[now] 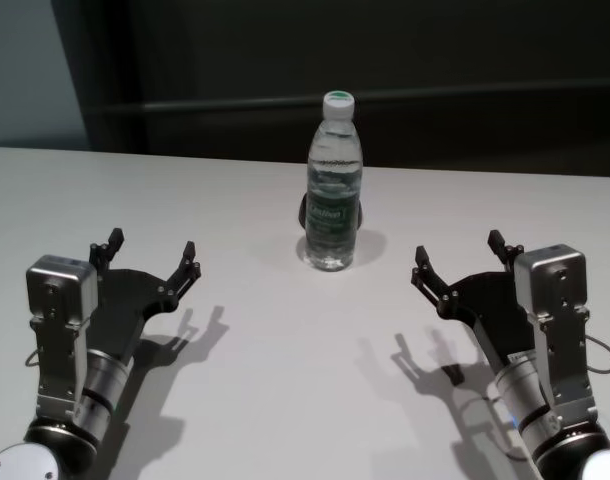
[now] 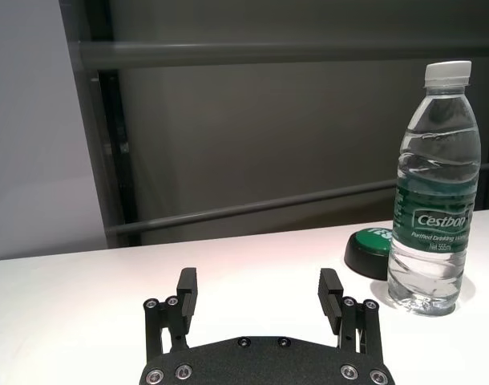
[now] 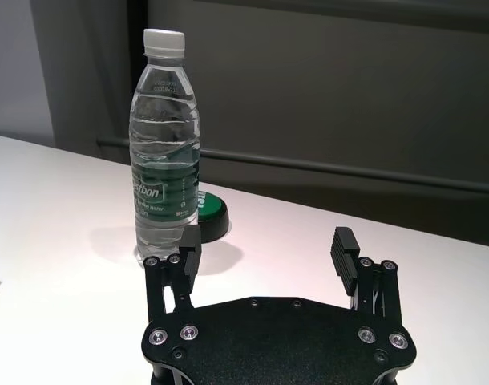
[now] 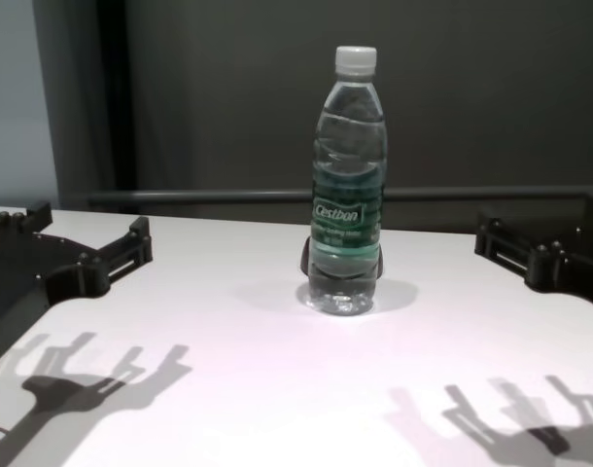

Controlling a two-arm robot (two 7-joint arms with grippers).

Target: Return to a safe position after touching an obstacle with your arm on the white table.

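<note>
My left hand (image 1: 150, 258) hovers wide open and empty near the surface's (image 1: 285, 380) left side, my right hand (image 1: 463, 260) the same toward its right side. The bottle (image 1: 334, 185) stands upright between them toward the far edge, untouched, with a dark green puck (image 2: 373, 250) just behind it. I judge both arms look retracted already, so what remains is holding clear.

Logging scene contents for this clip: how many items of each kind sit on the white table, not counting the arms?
Water bottle: 1
Low dark round object with green top, behind the bottle: 1
Total: 2 on the white table
</note>
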